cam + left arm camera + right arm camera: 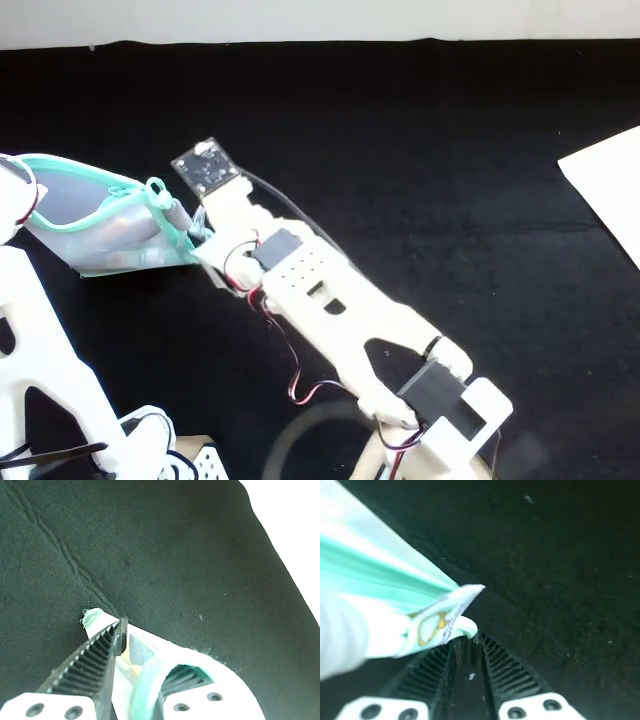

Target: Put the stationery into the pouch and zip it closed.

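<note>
While the left gripper (142,647) pinches one end of the pouch (100,225), the right gripper (469,641) clamps the opposite corner, so the pouch's long axis runs straight between both pincers.

Teal-edged pouch (160,656) in left gripper (137,652)

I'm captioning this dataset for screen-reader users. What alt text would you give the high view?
A teal-trimmed pouch is held at the left of a black table: the left gripper clamps one end, the right gripper pinches the other. A white sheet lies at the right edge.
</note>
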